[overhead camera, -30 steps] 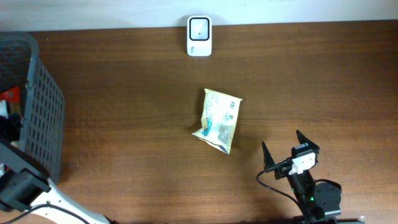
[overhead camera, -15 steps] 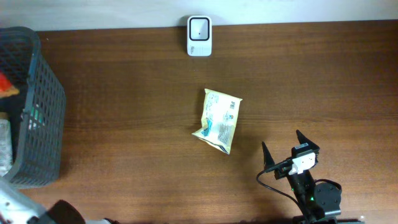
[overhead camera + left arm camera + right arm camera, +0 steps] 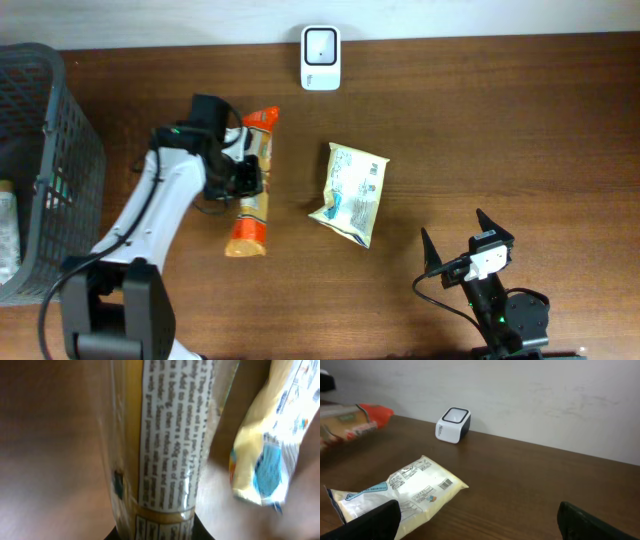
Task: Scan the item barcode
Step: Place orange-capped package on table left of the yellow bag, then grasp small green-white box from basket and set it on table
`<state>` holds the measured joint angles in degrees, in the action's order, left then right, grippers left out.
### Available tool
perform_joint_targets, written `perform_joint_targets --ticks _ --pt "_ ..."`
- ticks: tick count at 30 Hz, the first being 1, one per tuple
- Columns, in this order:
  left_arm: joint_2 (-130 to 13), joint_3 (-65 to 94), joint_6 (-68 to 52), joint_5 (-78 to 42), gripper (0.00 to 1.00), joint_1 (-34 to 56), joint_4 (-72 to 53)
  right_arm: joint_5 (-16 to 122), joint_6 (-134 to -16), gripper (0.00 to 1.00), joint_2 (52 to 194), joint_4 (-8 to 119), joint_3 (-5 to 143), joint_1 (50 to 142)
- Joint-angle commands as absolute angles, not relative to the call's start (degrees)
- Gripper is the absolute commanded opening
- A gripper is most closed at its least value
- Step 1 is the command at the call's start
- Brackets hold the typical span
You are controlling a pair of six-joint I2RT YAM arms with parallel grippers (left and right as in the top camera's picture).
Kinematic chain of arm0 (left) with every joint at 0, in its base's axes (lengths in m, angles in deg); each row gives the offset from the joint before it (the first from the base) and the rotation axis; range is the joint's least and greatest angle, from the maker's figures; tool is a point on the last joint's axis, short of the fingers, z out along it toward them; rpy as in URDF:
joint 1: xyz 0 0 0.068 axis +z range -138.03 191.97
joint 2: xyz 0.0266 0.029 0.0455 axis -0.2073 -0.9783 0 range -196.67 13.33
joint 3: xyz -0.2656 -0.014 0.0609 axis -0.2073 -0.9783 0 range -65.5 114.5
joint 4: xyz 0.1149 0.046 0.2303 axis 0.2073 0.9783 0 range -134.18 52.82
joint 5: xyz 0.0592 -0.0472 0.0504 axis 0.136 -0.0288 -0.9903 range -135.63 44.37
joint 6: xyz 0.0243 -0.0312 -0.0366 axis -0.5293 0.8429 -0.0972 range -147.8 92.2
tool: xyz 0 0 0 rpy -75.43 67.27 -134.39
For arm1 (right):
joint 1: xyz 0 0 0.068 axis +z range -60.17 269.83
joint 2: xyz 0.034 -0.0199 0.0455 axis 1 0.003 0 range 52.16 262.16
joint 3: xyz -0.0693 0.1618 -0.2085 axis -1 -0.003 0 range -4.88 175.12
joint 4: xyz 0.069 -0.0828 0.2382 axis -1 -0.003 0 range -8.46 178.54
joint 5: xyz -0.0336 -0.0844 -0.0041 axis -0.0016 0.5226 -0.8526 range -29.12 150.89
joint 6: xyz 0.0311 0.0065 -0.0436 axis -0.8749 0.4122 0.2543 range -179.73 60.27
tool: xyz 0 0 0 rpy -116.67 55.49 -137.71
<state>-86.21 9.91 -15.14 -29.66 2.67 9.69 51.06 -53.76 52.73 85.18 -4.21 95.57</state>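
Left claw (image 3: pixel 244 180) with orange packet (image 3: pixel 248 226), newly above wooden table (image 3: pixel 520 130)

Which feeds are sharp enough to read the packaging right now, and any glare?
Overhead: evenly lit, sharp on the orange packet and pale bag. Left wrist: the packet fills the middle of the frame, print soft, a shiny streak down the wrapper; the bag beside it is blurred. Right wrist: scanner crisp, the bag's print clear, the packet at the left edge smeared.
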Motion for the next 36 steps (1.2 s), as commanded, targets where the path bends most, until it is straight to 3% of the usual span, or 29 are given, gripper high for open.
perform_joint_targets --ticks 1,6,7,8,9,14,17,19,24,26,30,36 --pt "-83.6 5.0 -9.0 -29.2 0.0 -0.2 2.7 50.8 -54.2 0.99 52.3 85.1 -4.6 95.9" --pt "-83.7 2.3 -7.4 -28.9 0.0 -4.7 -4.7 50.8 -54.2 0.99 52.3 85.1 -4.6 95.9" --pt "-83.7 2.3 -7.4 -28.9 0.14 -5.7 -5.5 50.8 -54.2 0.99 52.3 85.1 -4.6 95.9" --pt "-83.7 2.4 -7.5 -29.0 0.52 -6.7 -6.8 50.8 -54.2 0.98 52.3 85.1 -4.6 95.9" --pt "-83.7 2.5 -7.5 -29.0 0.99 -6.3 -7.5 50.8 -54.2 0.99 52.3 85.1 -4.6 95.9" --pt "-79.3 20.3 -11.9 -28.9 0.99 4.3 -1.3 50.8 -54.2 0.99 52.3 85.1 -4.6 95.9" --pt "-73.3 36.1 -23.9 -29.0 0.99 15.4 1.8 50.8 -54.2 0.99 52.3 85.1 -4.6 95.9" --pt "-70.7 37.9 -24.9 -33.0 0.99 20.9 1.8 50.8 -54.2 0.99 52.3 85.1 -4.6 95.9" --pt "-72.5 32.8 -24.8 -59.7 0.96 42.4 10.5 50.8 -54.2 0.99 52.3 85.1 -4.6 95.9" --pt "-76.6 27.0 -24.1 -57.2 0.93 47.3 7.5 50.8 -54.2 0.99 52.3 85.1 -4.6 95.9" --pt "-86.5 25.1 -30.2 -55.4 0.95 47.9 3.8 50.8 -54.2 0.99 52.3 85.1 -4.6 95.9" --pt "-89.7 25.1 -39.1 -49.4 0.96 48.1 -0.7 50.8 -54.2 0.99 52.3 85.1 -4.6 95.9"
